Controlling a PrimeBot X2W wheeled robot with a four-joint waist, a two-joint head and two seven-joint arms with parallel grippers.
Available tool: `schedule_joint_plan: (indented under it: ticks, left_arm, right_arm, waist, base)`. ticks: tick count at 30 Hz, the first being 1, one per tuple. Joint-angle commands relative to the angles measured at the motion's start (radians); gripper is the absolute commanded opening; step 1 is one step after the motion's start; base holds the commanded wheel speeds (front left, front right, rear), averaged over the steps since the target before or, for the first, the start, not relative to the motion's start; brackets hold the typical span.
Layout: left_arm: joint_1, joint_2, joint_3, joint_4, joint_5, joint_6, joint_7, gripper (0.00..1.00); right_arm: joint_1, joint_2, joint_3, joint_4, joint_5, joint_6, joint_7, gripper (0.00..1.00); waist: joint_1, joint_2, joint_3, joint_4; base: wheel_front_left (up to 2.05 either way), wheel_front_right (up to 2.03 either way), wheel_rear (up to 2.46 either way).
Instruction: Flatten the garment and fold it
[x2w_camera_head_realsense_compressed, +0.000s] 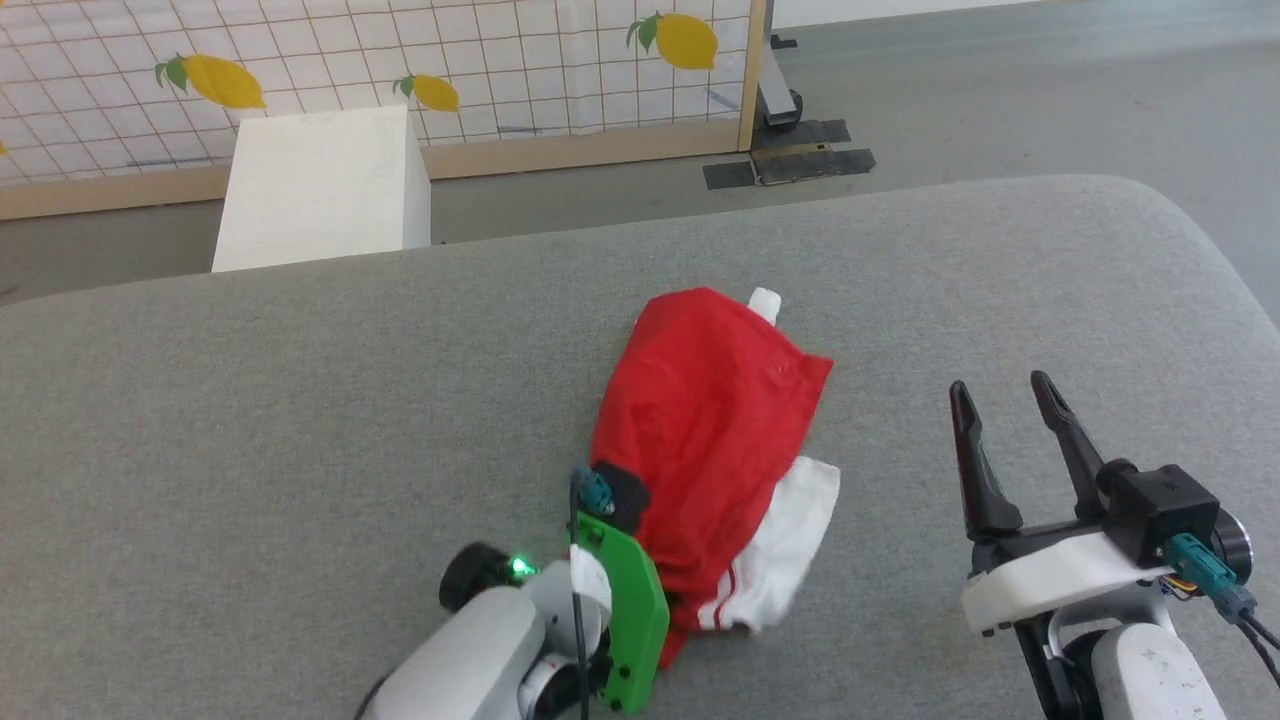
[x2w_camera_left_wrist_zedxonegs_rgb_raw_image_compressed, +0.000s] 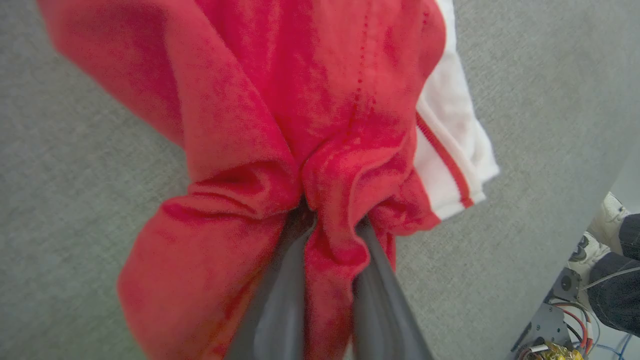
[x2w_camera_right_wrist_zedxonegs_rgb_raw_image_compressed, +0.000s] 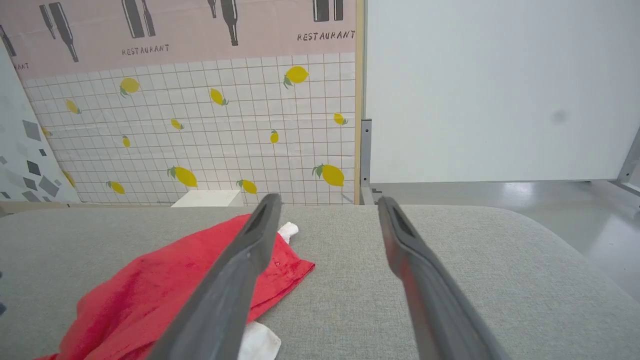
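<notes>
The garment (x2w_camera_head_realsense_compressed: 710, 430) lies crumpled in the middle of the grey table (x2w_camera_head_realsense_compressed: 250, 420), red with a white sleeve (x2w_camera_head_realsense_compressed: 790, 540) at its near right side. My left gripper (x2w_camera_left_wrist_zedxonegs_rgb_raw_image_compressed: 332, 225) is shut on a bunched red fold at the garment's near end; in the head view its green-plated wrist (x2w_camera_head_realsense_compressed: 625, 610) sits over that end and the fingertips are hidden by the cloth. To the right of the garment my right gripper (x2w_camera_head_realsense_compressed: 1005, 395) hovers open with nothing between its fingers. Ahead and to the left in the right wrist view, the garment (x2w_camera_right_wrist_zedxonegs_rgb_raw_image_compressed: 150, 295) lies past the open gripper (x2w_camera_right_wrist_zedxonegs_rgb_raw_image_compressed: 327, 202).
A white box (x2w_camera_head_realsense_compressed: 320, 185) stands on the floor beyond the table's far edge, before a lemon-patterned tiled partition (x2w_camera_head_realsense_compressed: 480, 60). A person's shoes (x2w_camera_left_wrist_zedxonegs_rgb_raw_image_compressed: 600, 230) show beside the table in the left wrist view. Bare grey tabletop extends left and right of the garment.
</notes>
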Motion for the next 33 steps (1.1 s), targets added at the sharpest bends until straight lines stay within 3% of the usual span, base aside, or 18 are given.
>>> schedule_joint_plan:
  ticks: [1,2,3,6,11,20,24,28,33]
  left_arm:
    - [0.027,-0.006,-0.002,0.008,-0.028,-0.007,0.013,0.0]
    - [0.036,-0.008,0.0,0.008,-0.036,-0.005,0.01,0.29]
    - [0.045,-0.011,0.007,0.006,-0.041,0.003,-0.003,1.0]
    - [0.062,-0.011,0.039,-0.013,-0.046,0.032,-0.07,1.0]
    - [0.098,0.004,0.129,-0.111,-0.045,0.085,-0.274,1.0]
    - [0.236,0.092,0.297,-0.303,0.019,0.237,-0.629,1.0]
    - [0.272,0.108,0.379,-0.348,0.044,0.278,-0.717,1.0]
    - [0.274,0.088,0.483,-0.416,0.102,0.277,-0.731,1.0]
    - [0.287,0.018,0.599,-0.484,0.2,0.221,-0.731,1.0]
  right_arm:
    - [0.014,0.001,0.005,-0.005,0.003,-0.002,0.005,1.0]
    - [0.015,0.001,0.006,-0.007,0.003,-0.002,0.007,1.0]
    - [0.017,0.001,0.007,-0.008,0.002,-0.002,0.01,1.0]
    - [0.022,0.001,0.011,-0.009,0.0,-0.002,0.018,1.0]
    - [0.034,0.001,0.014,-0.009,0.002,-0.002,0.024,1.0]
    - [0.034,0.001,-0.012,-0.024,0.002,-0.002,0.046,1.0]
    - [-0.008,0.001,-0.05,-0.015,0.008,-0.002,0.088,1.0]
    - [-0.096,0.001,-0.077,0.041,0.003,-0.002,0.179,1.0]
    - [-0.23,0.001,-0.114,0.175,-0.011,-0.002,0.34,1.0]
  waist:
    - [0.0001,-0.0001,-0.001,0.004]
    - [0.0001,-0.0001,-0.002,0.008]
    - [0.0001,-0.0001,-0.003,0.013]
    - [0.0001,-0.0001,-0.012,0.025]
    - [0.0001,-0.0001,-0.035,0.043]
    - [0.0001,-0.0001,-0.036,0.087]
    - [0.0001,-0.0001,0.0,0.124]
    - [0.0001,-0.0001,0.066,0.165]
    - [0.0001,-0.0001,0.143,0.217]
  base:
    - [0.0,0.0,0.0]
    - [0.0,0.0,0.0]
    - [0.0,0.0,0.0]
    - [0.0,0.0,0.0]
    - [0.0,0.0,0.0]
    - [0.0,0.0,0.0]
    - [0.0,0.0,0.0]
    - [0.0,0.0,0.0]
    - [0.0,0.0,0.0]
